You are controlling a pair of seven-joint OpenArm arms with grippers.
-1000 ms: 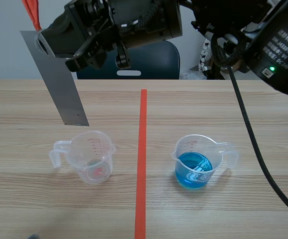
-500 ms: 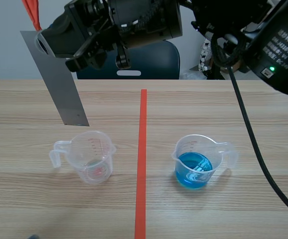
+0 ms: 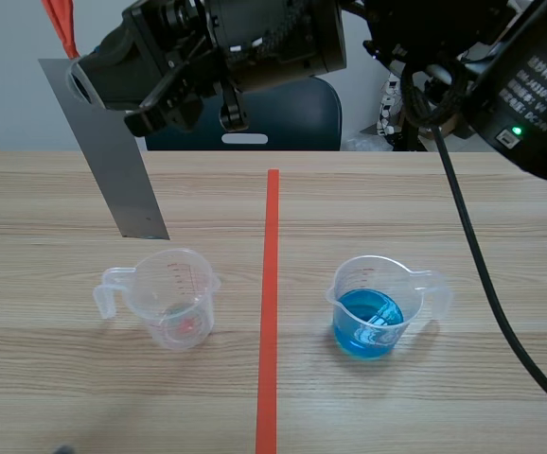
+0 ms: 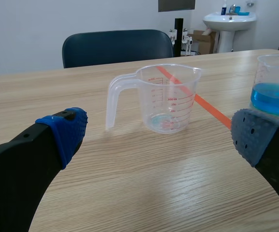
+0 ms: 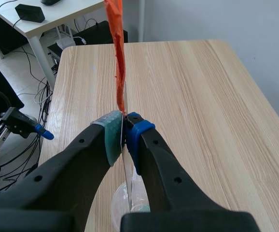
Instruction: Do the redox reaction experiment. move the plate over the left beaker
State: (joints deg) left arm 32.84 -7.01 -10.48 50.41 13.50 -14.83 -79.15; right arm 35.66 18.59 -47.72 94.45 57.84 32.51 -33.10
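Gripping the grey metal plate (image 3: 111, 151) tight, the right hand (image 5: 124, 137) holds it just above the clear left beaker (image 3: 174, 303) on the worktop (image 3: 444, 208), so the job looks almost done. The left hand (image 4: 159, 135) is open.

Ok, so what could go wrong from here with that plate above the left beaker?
The grey metal plate is pinched only near its top edge by the right end effector and hangs tilted; it could slip. Lowered askew, its bottom corner might catch the rim of the clear plastic beaker and tip it.
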